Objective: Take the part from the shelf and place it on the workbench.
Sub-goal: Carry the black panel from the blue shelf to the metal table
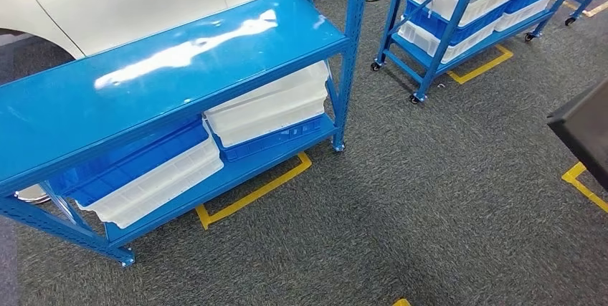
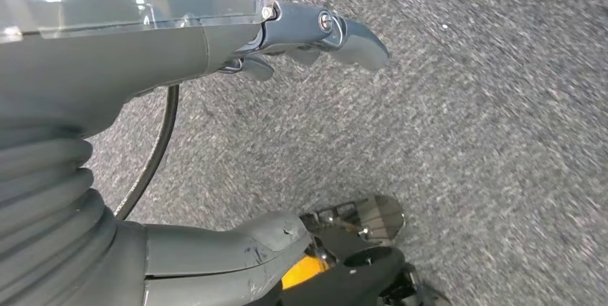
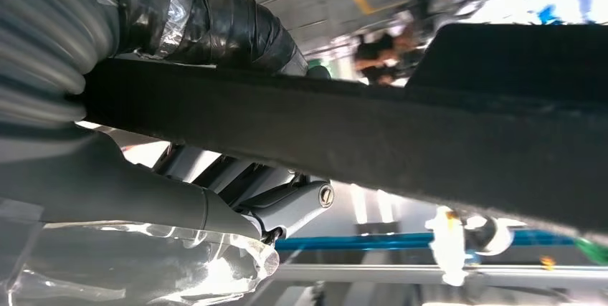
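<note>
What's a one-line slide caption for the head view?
Head view: blue shelf holding white bins and blue bins, a wheeled rack behind, dark part at right edge.

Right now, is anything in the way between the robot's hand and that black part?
Nothing: the right hand grips the black part directly, thumb on one face, fingers on the other.

Bright overhead glare on the shelf top; wrist views blurred.
</note>
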Controlling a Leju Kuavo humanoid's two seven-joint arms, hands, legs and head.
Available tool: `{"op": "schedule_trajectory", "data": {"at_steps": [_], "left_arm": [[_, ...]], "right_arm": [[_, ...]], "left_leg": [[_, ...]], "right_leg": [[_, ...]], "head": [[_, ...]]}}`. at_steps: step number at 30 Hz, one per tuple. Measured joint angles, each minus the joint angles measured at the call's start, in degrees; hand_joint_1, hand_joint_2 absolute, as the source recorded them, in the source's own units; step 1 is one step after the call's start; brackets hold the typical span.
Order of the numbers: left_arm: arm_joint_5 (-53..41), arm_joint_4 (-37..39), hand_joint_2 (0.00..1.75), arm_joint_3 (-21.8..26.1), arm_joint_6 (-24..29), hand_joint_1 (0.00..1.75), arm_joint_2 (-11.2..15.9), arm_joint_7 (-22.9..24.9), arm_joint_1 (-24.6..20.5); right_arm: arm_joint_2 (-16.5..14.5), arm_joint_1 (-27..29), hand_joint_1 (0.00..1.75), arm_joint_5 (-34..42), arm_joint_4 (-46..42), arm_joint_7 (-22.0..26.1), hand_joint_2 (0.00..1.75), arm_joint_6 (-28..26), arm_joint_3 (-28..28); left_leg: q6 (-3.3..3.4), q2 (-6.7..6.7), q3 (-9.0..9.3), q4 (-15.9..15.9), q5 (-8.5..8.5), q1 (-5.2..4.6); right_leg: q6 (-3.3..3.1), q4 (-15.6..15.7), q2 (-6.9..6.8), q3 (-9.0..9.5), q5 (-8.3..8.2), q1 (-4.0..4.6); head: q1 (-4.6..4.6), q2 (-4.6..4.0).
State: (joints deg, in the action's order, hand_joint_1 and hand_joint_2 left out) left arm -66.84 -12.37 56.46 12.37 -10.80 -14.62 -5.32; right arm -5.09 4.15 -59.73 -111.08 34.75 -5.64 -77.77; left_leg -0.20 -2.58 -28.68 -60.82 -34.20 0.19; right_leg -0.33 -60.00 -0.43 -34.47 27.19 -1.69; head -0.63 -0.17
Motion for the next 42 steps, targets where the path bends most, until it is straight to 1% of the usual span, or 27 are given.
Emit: {"op": "schedule_trajectory", "data": {"at_steps": [2,4,5,6,8,9,10,11,13,15,17,18,19,20,22,24,26,28,30,32,33,34,35,37,39,41,42], "left_arm": [[0.00,0.00,1.75,0.00,-0.02,0.00,0.00,0.00,0.04],[-0.01,0.00,1.75,0.00,-0.07,0.00,0.00,0.01,0.18],[-0.08,0.00,1.75,0.00,-0.13,0.00,-0.01,0.02,0.25],[-0.17,0.00,1.75,0.00,-0.19,0.00,0.03,0.03,0.29],[-0.35,0.00,1.75,0.00,-0.32,0.00,0.09,0.03,0.27],[-0.37,0.00,1.75,0.00,-0.39,0.00,0.13,0.02,0.20],[-0.37,0.00,1.75,0.00,-0.44,0.00,0.10,0.01,0.10],[-0.38,0.00,1.75,-0.01,-0.50,0.00,0.04,0.01,-0.03],[-0.39,0.00,1.75,-0.01,-0.59,0.00,-0.06,-0.02,-0.08],[-0.40,0.00,1.75,-0.01,-0.64,0.00,-0.09,-0.02,0.12],[-0.42,0.00,1.75,0.00,-0.67,0.00,-0.09,0.00,0.26],[-0.43,0.00,1.75,0.00,-0.70,0.00,-0.10,0.00,0.28],[-0.43,0.00,1.75,0.00,-0.73,0.00,-0.12,0.00,0.27],[-0.44,0.00,1.75,0.00,-0.76,0.00,-0.17,0.00,0.25],[-0.43,0.00,1.75,0.00,-0.79,0.00,-0.24,-0.01,0.19],[-0.42,0.00,1.75,-0.01,-0.82,0.00,-0.26,-0.01,0.01],[-0.42,0.00,1.75,-0.02,-0.90,0.00,-0.29,0.01,-0.23],[-0.42,0.00,1.75,-0.02,-0.95,0.00,-0.31,0.00,-0.32],[-0.42,0.00,1.75,-0.02,-0.96,0.00,-0.31,0.02,-0.16],[-0.44,0.00,1.75,-0.02,-1.03,0.00,-0.31,0.08,0.09],[-0.48,0.00,1.75,-0.02,-1.07,0.00,-0.31,0.09,0.18],[-0.52,0.00,1.75,-0.02,-1.10,0.00,-0.31,0.10,0.21],[-0.57,0.00,1.75,-0.02,-1.13,0.00,-0.31,0.10,0.20],[-0.77,0.00,1.75,-0.02,-1.14,0.00,-0.31,0.07,0.16],[-0.99,0.00,1.75,-0.03,-1.15,0.00,-0.31,0.01,0.08],[-1.14,0.00,1.75,-0.07,-1.17,0.00,-0.32,-0.04,0.01],[-1.20,0.00,1.75,-0.09,-1.17,0.00,-0.32,-0.04,-0.05]], "right_arm": [[0.00,-0.19,1.75,-0.07,0.03,0.03,1.75,-0.01,-0.06],[-0.02,-0.67,1.75,-0.38,0.14,0.25,1.75,-0.02,-0.34],[-0.07,-0.98,1.75,-0.82,0.21,0.61,1.75,-0.09,-0.68],[-0.21,-1.28,1.75,-1.37,0.25,1.12,1.75,-0.28,-1.09],[-0.58,-1.89,1.75,-2.52,0.22,2.28,1.75,-0.86,-1.82],[-0.83,-2.07,1.75,-2.95,0.09,2.74,1.75,-1.21,-2.05],[-1.04,-2.10,1.75,-3.28,-0.10,3.08,1.75,-1.50,-2.24],[-1.25,-2.05,1.75,-3.60,-0.36,3.36,1.75,-1.79,-2.47],[-1.55,-2.18,1.75,-3.95,-0.92,3.71,1.75,-2.26,-2.89],[-1.80,-2.60,1.75,-4.06,-1.27,3.85,1.75,-2.54,-3.04],[-2.12,-2.81,1.75,-4.18,-1.38,3.93,1.75,-2.64,-3.06],[-2.27,-2.79,1.75,-4.28,-1.40,3.98,1.75,-2.69,-3.07],[-2.37,-2.78,1.75,-4.37,-1.48,4.05,1.75,-2.75,-3.08],[-2.45,-2.78,1.75,-4.44,-1.65,4.11,1.75,-2.85,-3.08],[-2.61,-2.89,1.75,-4.49,-2.14,4.21,1.75,-3.10,-3.09],[-2.79,-2.94,1.75,-4.57,-2.68,4.26,1.75,-3.27,-3.17],[-2.91,-2.84,1.75,-4.70,-3.23,4.28,1.75,-3.30,-3.45],[-2.96,-2.82,1.75,-4.78,-3.77,4.30,1.75,-3.29,-3.73],[-3.00,-3.03,1.75,-4.87,-4.12,4.31,1.75,-3.19,-3.80],[-3.04,-3.18,1.75,-5.02,-4.21,4.31,1.75,-2.85,-3.81],[-3.05,-3.16,1.75,-5.11,-4.22,4.31,1.75,-2.63,-3.81],[-3.07,-3.16,1.75,-5.18,-4.22,4.31,1.75,-2.41,-3.81],[-3.08,-3.16,1.75,-5.23,-4.22,4.31,1.75,-2.24,-3.81],[-3.08,-3.20,1.75,-5.28,-4.22,4.31,1.75,-1.89,-3.81],[-3.08,-3.20,1.75,-5.36,-4.22,4.32,1.75,-1.42,-3.80],[-3.13,-2.93,1.75,-5.46,-4.23,4.33,1.75,-0.91,-3.80],[-3.19,-2.70,1.75,-5.51,-4.23,4.33,1.75,-0.70,-3.80]], "left_leg": [[0.01,0.38,-0.62,-1.42,-0.80,0.01],[0.06,1.36,-3.14,-6.94,-3.43,0.02],[0.43,1.97,-4.23,-9.05,-3.50,-0.07],[1.14,3.67,-3.70,-7.42,-1.86,-0.26],[2.50,6.37,-1.21,-0.88,2.85,-0.74],[2.87,7.34,0.00,1.94,3.99,-0.95],[2.90,6.71,0.23,2.59,4.13,-1.07],[2.98,5.89,0.54,3.42,4.42,-0.99],[3.37,4.10,1.07,5.29,5.29,-0.80],[3.71,2.24,0.98,5.95,5.85,-0.76],[3.71,0.29,0.64,5.84,5.86,-0.81],[3.64,-0.65,0.48,5.75,5.81,-0.80],[3.50,-1.55,0.37,5.64,5.72,-0.77],[3.25,-2.40,0.36,5.41,5.54,-0.74],[2.48,-3.80,0.39,4.78,4.99,-0.86],[1.73,-4.94,0.62,4.33,4.49,-1.01],[1.17,-5.73,0.93,4.16,4.14,-0.93],[0.61,-3.06,0.32,2.21,2.39,-0.62],[0.35,0.97,-2.39,-4.20,-1.58,-0.33],[0.41,2.19,-5.72,-11.54,-4.57,-0.24],[0.48,2.30,-6.39,-12.92,-4.45,-0.20],[0.60,2.43,-5.97,-11.92,-3.12,-0.16],[0.74,2.91,-4.57,-8.78,-0.94,-0.09],[1.02,5.95,-1.25,-1.08,2.63,0.12],[1.25,8.14,0.03,2.42,3.50,0.14],[1.78,7.05,-0.01,2.95,3.78,-0.02],[2.19,6.20,0.08,3.32,4.14,-0.03]], "right_leg": [[-0.06,0.00,0.23,-0.07,-0.04,0.03],[-0.27,-0.02,1.09,-0.30,-0.17,0.23],[-0.41,-0.08,2.27,-0.43,-0.28,0.48],[-0.41,-0.15,3.75,-0.50,-0.43,0.70],[0.05,-0.23,6.94,-0.76,-0.89,0.71],[0.50,-0.14,8.06,-0.97,-1.20,0.47],[1.00,0.08,8.89,-1.21,-1.55,0.27],[1.30,0.09,8.87,-1.41,-1.71,0.20],[1.67,-1.77,6.08,-2.52,-0.30,0.53],[1.94,-7.62,2.33,-5.12,3.38,0.73],[2.46,-13.17,1.12,-7.31,5.78,0.37],[2.73,-13.58,0.82,-7.15,5.57,0.12],[2.99,-11.81,0.45,-5.83,4.46,-0.13],[3.23,-8.10,-0.48,-3.42,2.82,-0.33],[3.08,-1.13,-2.90,0.87,0.79,-0.24],[2.32,1.03,-3.67,1.97,0.59,0.17],[1.56,1.10,-2.40,1.68,0.31,0.18],[0.73,1.39,-1.13,1.45,-0.13,-0.03],[0.07,1.50,0.20,1.05,-0.52,-0.02],[-0.16,1.35,1.81,0.60,-0.71,0.21],[-0.18,1.24,2.69,0.46,-0.76,0.30],[-0.15,1.11,3.58,0.40,-0.80,0.35],[-0.10,0.95,4.45,0.38,-0.82,0.36],[0.22,0.50,6.05,0.14,-0.86,0.36],[1.04,0.32,7.55,-0.48,-1.19,0.22],[2.12,0.61,9.16,-1.00,-1.83,-0.06],[2.44,0.49,8.81,-1.27,-1.83,-0.10]], "head": [[0.00,0.00],[0.00,0.00],[0.00,0.00],[0.03,0.00],[0.02,0.00],[0.01,0.00],[-0.01,0.00],[0.01,0.00],[0.10,0.00],[0.21,0.00],[0.23,0.00],[0.23,0.00],[0.23,0.00],[0.23,0.00],[0.24,0.00],[0.22,0.00],[0.20,0.00],[0.19,0.00],[0.18,0.00],[0.17,0.00],[0.17,0.00],[0.17,0.00],[0.17,0.00],[0.19,0.00],[0.19,0.00],[0.18,0.00],[0.20,0.00]]}}
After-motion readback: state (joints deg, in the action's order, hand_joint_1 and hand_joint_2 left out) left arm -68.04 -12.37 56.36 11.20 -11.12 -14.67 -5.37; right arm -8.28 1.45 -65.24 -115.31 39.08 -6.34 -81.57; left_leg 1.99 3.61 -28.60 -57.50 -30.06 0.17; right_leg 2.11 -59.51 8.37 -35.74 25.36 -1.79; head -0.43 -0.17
